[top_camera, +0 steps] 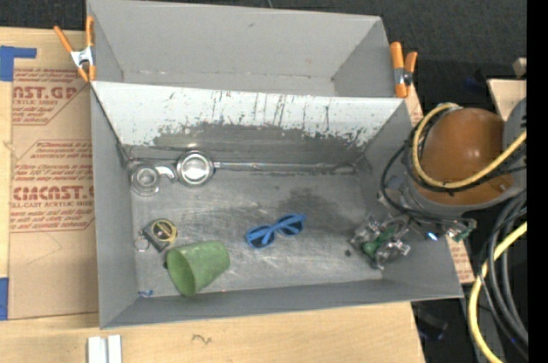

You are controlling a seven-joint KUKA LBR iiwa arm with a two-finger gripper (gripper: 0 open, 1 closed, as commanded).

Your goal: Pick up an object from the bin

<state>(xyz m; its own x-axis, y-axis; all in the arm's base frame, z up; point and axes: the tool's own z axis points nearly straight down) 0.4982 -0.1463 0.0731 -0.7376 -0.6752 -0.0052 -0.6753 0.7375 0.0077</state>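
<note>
1. While the gripper (378, 243) sits low in the near right corner of the grey metal bin (257, 53), close to the floor and beside the right wall, the step in hand is judged to be the reach or descent; no lift is evident.
2. Gripper state: whether it stands apart or together cannot be told from this view. A small green patch shows at the gripper, and it cannot be told whether this belongs to the robot or is a thing of the bin. Treat the gripper as holding nothing confirmed.
3. Candidate things, nearest first:
   - the blue plastic sunglasses (276, 230), lying flat on the floor near the middle of the bin, apart from the gripper and to its left in the view;
   - the green plastic cup (197, 265), lying on its side near the front left corner;
   - the small round brass-coloured item (160, 233), just beside the cup's rim;
   - the round silvery metal item (194, 169) and the clear round item (145, 178), side by side at the foot of the back wall on the left.
4. Next move, as a judgement: if nothing lies under the gripper in that corner, it must rise clear of the right wall and shift left toward the sunglasses, the closest thing.
5. Risk: the thin, flat sunglasses frame may slide on the metal floor when closed upon.
</note>
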